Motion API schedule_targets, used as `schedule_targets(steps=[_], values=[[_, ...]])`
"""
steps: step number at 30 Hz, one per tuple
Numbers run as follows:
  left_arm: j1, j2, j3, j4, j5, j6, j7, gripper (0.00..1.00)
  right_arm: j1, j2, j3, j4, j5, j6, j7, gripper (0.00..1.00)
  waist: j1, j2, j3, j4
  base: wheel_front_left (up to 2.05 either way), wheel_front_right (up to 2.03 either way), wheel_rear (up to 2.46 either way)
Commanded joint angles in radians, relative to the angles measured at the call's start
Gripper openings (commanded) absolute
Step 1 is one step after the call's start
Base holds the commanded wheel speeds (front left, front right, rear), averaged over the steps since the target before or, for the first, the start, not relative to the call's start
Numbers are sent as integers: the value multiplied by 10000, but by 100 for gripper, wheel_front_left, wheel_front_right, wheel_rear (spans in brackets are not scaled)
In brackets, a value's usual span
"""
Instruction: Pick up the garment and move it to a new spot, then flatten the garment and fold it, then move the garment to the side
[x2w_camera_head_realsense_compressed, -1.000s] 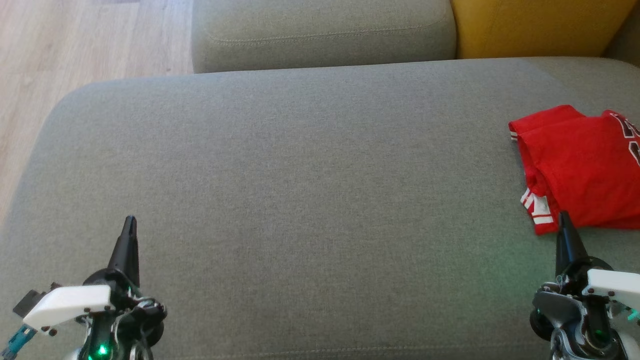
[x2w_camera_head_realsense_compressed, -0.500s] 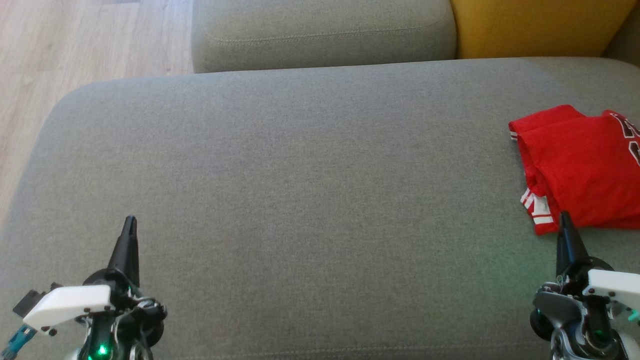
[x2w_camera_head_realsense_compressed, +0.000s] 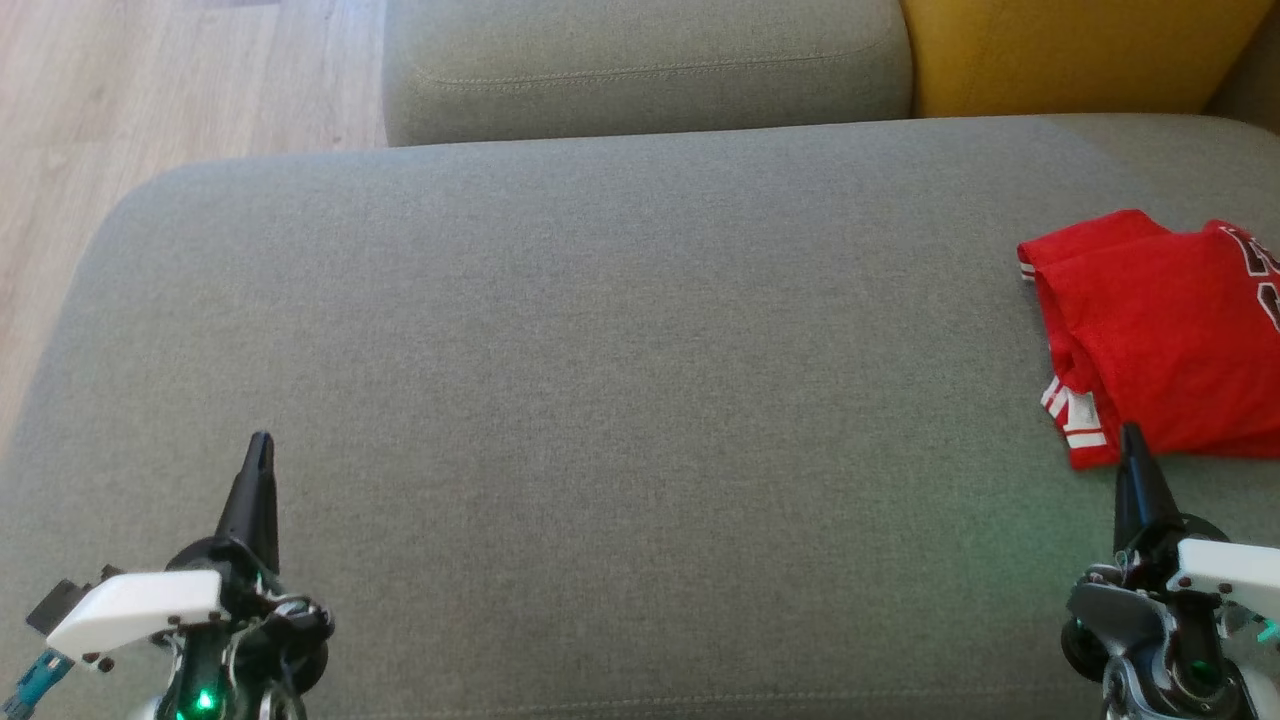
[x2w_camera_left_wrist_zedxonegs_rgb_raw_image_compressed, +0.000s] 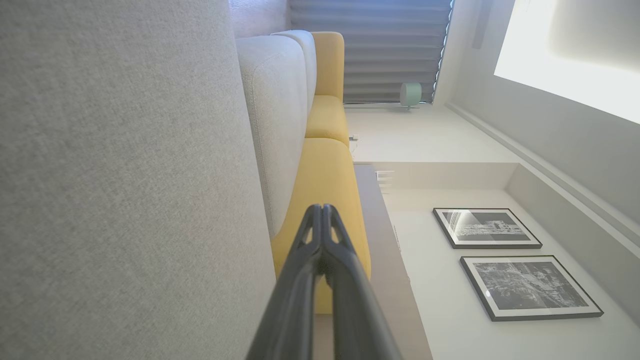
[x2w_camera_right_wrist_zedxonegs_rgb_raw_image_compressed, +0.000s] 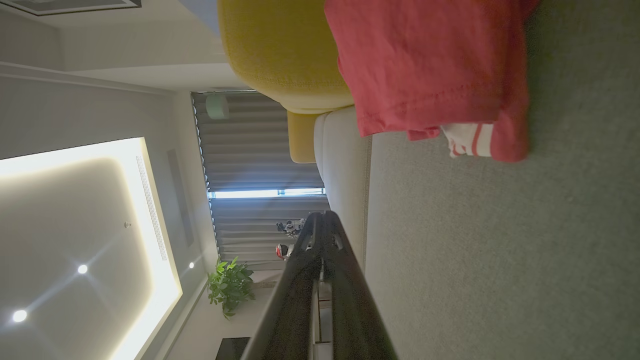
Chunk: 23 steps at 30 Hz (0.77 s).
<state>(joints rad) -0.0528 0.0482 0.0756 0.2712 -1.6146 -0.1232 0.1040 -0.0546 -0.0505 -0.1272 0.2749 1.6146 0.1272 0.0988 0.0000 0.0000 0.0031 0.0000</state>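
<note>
Nothing has shifted over the last second: both claws and the cloth lie just as they did. On the near side of the grey sofa seat the left claw is clenched, its two dark fingers pressed into a single point and gripping nothing. The right claw is clenched and empty in the same way. The red garment, with white striped trim, lies in a loose fold on the seat just ahead of the right claw's tip and a little to its right. It runs past the edge of the head view and is well apart from the left claw, far off to that claw's right. Beyond both claws stands a grey back cushion, with a yellow cushion beside it, behind the garment. Pale wood floor shows out to the left of the left claw, past the seat's rounded corner. Ahead of the left claw, two framed pictures hang on a pale wall. Ahead of the right claw are slatted blinds, a potted plant and a lit ceiling panel.
</note>
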Motion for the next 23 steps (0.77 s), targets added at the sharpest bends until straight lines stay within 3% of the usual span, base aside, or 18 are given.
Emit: schedule_targets(steps=[1, 23], values=[[-549, 58, 337, -261, 24, -75, 56, 0, -526, -53, 205, -305, -2, 35, 86, 0, 0, 0, 0, 0, 0, 0, 0], [-550, 47, 353, -261, 37, -75, 69, 0, -529, -38, 182, -304, -21, 35, 105, 0, 0, 0, 0, 0, 0, 0, 0]])
